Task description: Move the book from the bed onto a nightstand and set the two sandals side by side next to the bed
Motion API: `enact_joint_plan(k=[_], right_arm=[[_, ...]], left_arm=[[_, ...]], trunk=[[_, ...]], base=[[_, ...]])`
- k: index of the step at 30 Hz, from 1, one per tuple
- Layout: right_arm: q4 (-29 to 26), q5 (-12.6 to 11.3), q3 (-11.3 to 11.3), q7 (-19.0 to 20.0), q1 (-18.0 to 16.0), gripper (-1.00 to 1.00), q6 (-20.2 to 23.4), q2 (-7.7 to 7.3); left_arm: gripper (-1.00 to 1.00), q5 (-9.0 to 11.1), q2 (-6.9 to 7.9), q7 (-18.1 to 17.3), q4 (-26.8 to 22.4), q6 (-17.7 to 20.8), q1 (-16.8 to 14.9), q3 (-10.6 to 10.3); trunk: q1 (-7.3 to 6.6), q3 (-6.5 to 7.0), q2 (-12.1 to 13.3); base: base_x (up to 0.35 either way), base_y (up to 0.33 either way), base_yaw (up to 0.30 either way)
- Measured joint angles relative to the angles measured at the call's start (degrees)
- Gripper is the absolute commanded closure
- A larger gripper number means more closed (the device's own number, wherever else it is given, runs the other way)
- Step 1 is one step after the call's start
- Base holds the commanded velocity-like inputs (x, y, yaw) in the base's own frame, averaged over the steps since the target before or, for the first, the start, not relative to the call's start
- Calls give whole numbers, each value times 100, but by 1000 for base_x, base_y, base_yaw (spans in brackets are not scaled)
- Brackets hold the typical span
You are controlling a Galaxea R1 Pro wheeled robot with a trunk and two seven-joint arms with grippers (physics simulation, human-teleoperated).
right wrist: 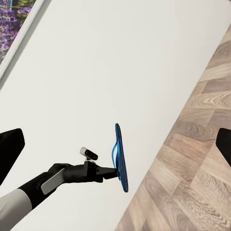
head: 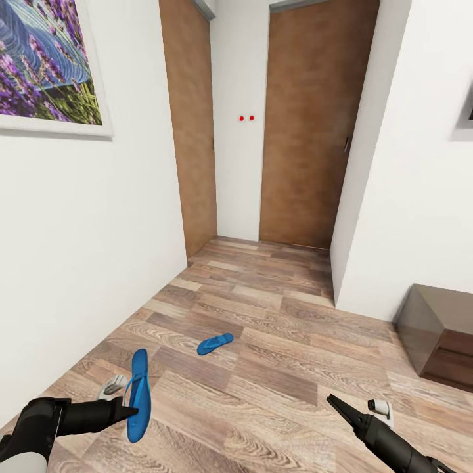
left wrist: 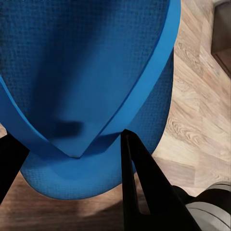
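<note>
Left gripper [head: 131,412] clamps one blue sandal [head: 138,394] by its edge, jaws closed on it, sole held upright above the wood-plank floor [head: 276,368]. From the left wrist, the held sandal's straps [left wrist: 144,91] meet in a V near the dark fingers [left wrist: 137,178]. Second sandal [head: 215,343] lies flat on the floor, beyond the held one and apart from it. Right gripper [head: 341,408] hangs to the held sandal's right, jaws spread wide, empty. Dark cabinet [head: 437,332] stands farther right by the white wall [head: 407,197].
</note>
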Motion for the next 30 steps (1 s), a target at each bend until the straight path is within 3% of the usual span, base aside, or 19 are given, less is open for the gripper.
enact_joint_plan(k=[24,30], right_arm=[[10,27,-62,-142,0,-100,0,-27],[17,29,-83,-145,-1,-100,5,-53]], left_arm=[[100,10,-14,29,42,-1,1,-8],[100,12,-17,36,113,0,-1,-12]], trunk=[[-1,0,0],[-1,0,0]], base=[[98,0,2],[117,-26,168]])
